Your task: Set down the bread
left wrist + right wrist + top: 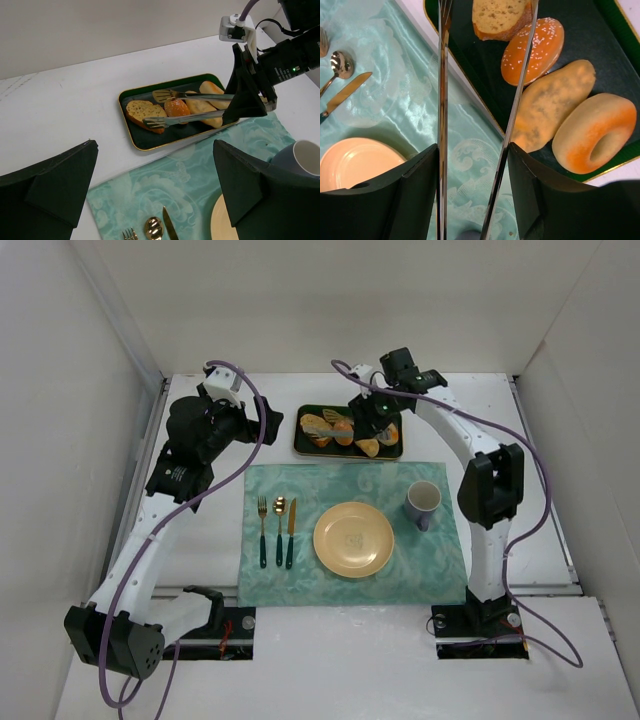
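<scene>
The bread, a toasted slice (318, 426), lies at the left end of a dark green tray (298, 446) at the back; it also shows in the left wrist view (141, 112) and the right wrist view (499, 17). My right gripper (378, 412) (472, 150) is part open around metal tongs (192, 117) (441, 100). The tongs are spread open and reach left over the tray, their tips at the slice's right end. The round seeded bun (177, 107) lies between their arms. My left gripper (235, 425) (155, 145) is open and empty, above the placemat's back left corner.
The tray also holds an elongated roll (552, 102) and a ring-shaped bun (595, 132). On the teal placemat (300, 490) are a yellow plate (353, 538), a purple mug (423, 502), and a fork, spoon and knife (277, 530). White walls enclose the table.
</scene>
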Available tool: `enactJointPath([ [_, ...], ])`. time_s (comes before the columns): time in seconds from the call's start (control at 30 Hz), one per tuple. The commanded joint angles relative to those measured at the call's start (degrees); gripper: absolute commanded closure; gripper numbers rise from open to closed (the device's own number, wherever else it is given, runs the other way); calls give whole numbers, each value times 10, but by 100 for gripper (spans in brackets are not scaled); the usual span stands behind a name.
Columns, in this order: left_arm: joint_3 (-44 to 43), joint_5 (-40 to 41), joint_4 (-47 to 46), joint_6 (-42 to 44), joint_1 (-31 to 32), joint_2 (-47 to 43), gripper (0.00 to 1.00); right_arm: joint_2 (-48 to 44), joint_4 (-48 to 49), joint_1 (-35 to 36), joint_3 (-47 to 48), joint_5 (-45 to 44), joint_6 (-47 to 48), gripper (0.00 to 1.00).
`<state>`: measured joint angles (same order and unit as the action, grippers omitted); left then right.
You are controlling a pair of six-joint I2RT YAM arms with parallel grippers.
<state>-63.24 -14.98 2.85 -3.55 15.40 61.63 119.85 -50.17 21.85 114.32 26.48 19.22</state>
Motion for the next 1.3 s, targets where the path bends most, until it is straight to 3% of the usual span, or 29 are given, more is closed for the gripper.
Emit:
enactJointPath([
  [0.0,-3,0,-24,-5,2,-19,0,5,-3,6,36,-16,6,40],
  [1.27,-3,0,-24,-5,2,-34,0,75,-38,50,116,-106,16,40],
])
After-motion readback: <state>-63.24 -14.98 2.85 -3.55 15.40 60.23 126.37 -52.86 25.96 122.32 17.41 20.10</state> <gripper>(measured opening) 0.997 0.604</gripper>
